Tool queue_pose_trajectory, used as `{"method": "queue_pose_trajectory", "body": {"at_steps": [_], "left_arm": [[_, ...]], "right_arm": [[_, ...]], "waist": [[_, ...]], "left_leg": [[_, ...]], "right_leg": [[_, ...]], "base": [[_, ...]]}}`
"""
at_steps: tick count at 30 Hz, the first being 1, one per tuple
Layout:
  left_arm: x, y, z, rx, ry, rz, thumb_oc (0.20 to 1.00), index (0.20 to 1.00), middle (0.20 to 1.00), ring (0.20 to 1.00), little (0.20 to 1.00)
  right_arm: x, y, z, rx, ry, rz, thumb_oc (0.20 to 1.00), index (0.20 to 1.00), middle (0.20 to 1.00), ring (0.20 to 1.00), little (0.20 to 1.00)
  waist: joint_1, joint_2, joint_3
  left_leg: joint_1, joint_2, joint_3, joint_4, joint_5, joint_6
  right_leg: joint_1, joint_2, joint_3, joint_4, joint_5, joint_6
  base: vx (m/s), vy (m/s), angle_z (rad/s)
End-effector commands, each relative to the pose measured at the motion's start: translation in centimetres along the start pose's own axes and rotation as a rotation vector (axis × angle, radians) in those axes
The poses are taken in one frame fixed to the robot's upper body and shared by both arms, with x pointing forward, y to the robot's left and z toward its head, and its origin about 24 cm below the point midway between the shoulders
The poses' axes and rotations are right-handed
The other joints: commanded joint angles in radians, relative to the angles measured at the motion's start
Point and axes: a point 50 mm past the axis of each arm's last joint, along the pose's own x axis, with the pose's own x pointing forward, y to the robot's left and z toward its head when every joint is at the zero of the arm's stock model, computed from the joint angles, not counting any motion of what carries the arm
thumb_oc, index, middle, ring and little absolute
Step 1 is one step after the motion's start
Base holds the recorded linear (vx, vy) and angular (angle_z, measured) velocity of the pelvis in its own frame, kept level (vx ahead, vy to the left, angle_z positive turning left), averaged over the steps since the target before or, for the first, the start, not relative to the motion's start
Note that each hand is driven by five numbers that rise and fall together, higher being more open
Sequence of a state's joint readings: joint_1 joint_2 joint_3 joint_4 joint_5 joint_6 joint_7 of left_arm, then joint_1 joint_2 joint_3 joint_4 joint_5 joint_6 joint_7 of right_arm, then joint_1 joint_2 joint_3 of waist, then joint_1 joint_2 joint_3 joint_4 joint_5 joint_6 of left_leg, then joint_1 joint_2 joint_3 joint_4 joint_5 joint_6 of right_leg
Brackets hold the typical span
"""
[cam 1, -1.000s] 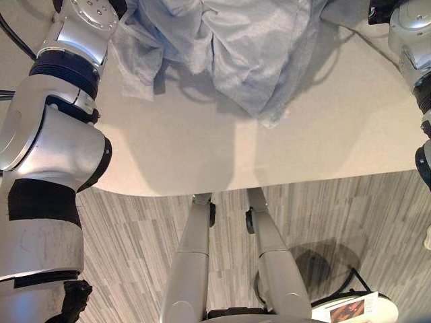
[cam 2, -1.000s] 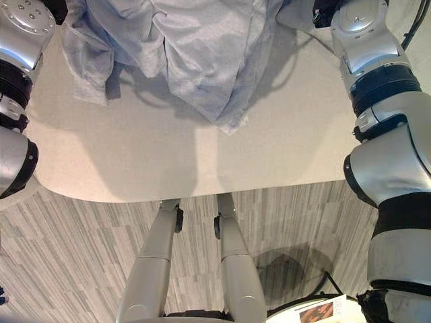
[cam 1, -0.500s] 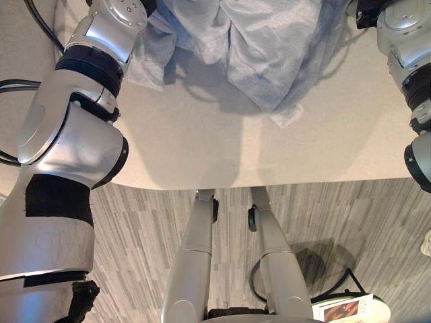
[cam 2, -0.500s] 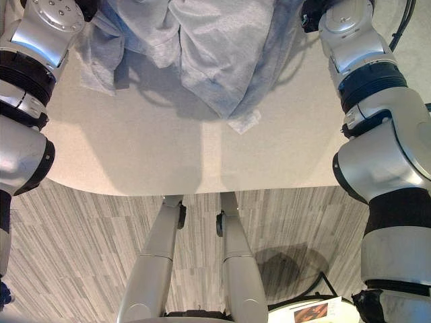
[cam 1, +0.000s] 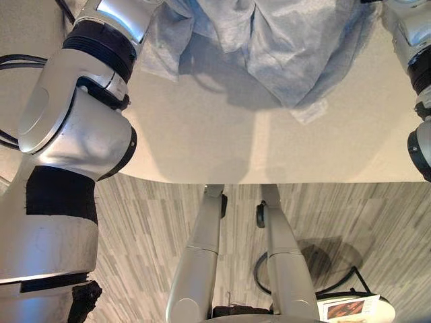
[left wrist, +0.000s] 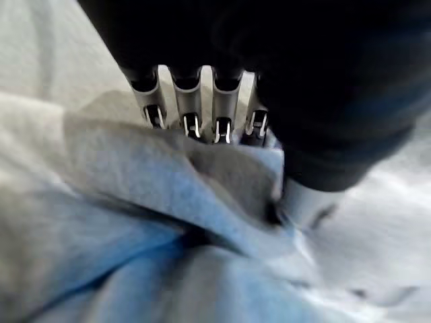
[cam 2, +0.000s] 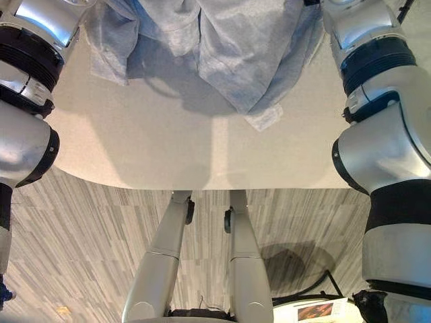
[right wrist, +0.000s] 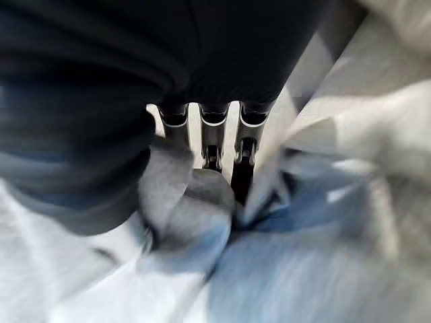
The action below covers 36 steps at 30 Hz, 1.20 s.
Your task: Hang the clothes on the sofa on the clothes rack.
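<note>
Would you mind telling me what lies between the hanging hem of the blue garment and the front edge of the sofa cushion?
Nothing: in the right eye view the beige sofa cushion is bare from the blue garment down to its front edge.

The garment (cam 1: 283,40) has slid sideways over the sofa (cam 1: 222,141); its hem corner lies more rightward.

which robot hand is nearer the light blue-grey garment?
Neither: both are on it. The left robot hand has its fingers curled into a fold of the light blue-grey cloth garment; the right robot hand likewise grips bunched cloth.
</note>
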State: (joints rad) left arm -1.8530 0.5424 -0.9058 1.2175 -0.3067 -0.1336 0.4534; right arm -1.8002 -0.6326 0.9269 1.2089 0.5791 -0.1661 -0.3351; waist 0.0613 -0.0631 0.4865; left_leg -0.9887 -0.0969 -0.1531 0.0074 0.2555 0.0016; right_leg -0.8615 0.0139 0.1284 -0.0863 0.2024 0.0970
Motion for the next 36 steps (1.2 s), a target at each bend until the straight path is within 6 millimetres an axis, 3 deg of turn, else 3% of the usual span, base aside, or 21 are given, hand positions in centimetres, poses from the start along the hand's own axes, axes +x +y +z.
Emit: {"method": "queue_pose_trajectory", "body": {"at_steps": [1,6,13,16,24,26,36], "left_arm": [[0.6,0.5,2.1,-0.064,-0.063,0.040,0.200,0.200,0.200,0.200,0.200],[0.4,0.7,1.4,-0.076,-0.060,0.055,0.200,0.200,0.200,0.200,0.200],[-0.7,1.6,-1.3,-0.071,-0.049,0.137,0.200,0.200,0.200,0.200,0.200],[-1.7,2.0,-2.3,-0.076,-0.075,0.195,0.200,0.200,0.200,0.200,0.200],[-3.4,4.2,-4.3,-0.099,-0.096,0.295,0.200,0.200,0.200,0.200,0.200],[-4.4,5.0,-5.7,-0.112,-0.082,0.311,0.200,0.200,0.200,0.200,0.200],[-9.7,7.7,-11.8,-0.092,0.022,0.331,0.200,0.200,0.200,0.200,0.200]], "right_arm": [[-0.1,1.4,0.5,-0.008,-0.027,0.005,0.200,0.200,0.200,0.200,0.200],[-0.7,2.5,0.9,0.025,-0.084,0.035,0.200,0.200,0.200,0.200,0.200],[-2.0,1.9,1.7,-0.046,-0.266,-0.004,0.200,0.200,0.200,0.200,0.200],[-3.1,0.4,1.9,-0.204,-0.401,-0.069,0.200,0.200,0.200,0.200,0.200],[-5.0,-3.7,2.1,-0.306,-0.545,-0.207,0.200,0.200,0.200,0.200,0.200],[-5.7,-5.1,1.3,-0.356,-0.551,-0.226,0.200,0.200,0.200,0.200,0.200],[-8.3,-8.3,-1.0,-0.493,-0.534,-0.205,0.200,0.200,0.200,0.200,0.200]], "waist": [[-0.025,0.010,-0.076],[-0.043,-0.003,-0.087],[-0.072,-0.014,-0.100],[-0.074,-0.009,-0.107],[-0.065,-0.004,-0.133],[-0.059,-0.006,-0.153],[-0.027,0.000,-0.275]], "left_leg": [[0.156,0.041,-0.006,-0.061,-0.106,-0.051],[0.159,0.040,-0.001,-0.050,-0.117,-0.047],[0.179,0.036,0.014,-0.024,-0.132,-0.043],[0.217,0.041,0.023,-0.025,-0.138,-0.044],[0.357,0.064,0.028,-0.067,-0.148,-0.059],[0.422,0.068,0.026,-0.081,-0.148,-0.066],[0.636,0.091,0.017,-0.094,-0.157,-0.088]], "right_leg": [[0.146,-0.101,-0.007,-0.001,-0.028,0.112],[0.152,-0.098,-0.006,-0.001,-0.029,0.111],[0.181,-0.098,-0.004,-0.001,-0.025,0.112],[0.215,-0.099,-0.012,-0.001,-0.035,0.107],[0.317,-0.096,-0.037,0.003,-0.060,0.088],[0.367,-0.100,-0.053,0.009,-0.069,0.083],[0.562,-0.113,-0.107,0.066,-0.141,0.071]], "base": [[0.00,0.037,0.01],[0.00,0.007,0.00],[-0.02,0.014,-0.03],[-0.03,-0.043,-0.15],[0.00,-0.085,-0.02],[-0.03,-0.130,0.07],[0.00,-0.105,0.20]]}}
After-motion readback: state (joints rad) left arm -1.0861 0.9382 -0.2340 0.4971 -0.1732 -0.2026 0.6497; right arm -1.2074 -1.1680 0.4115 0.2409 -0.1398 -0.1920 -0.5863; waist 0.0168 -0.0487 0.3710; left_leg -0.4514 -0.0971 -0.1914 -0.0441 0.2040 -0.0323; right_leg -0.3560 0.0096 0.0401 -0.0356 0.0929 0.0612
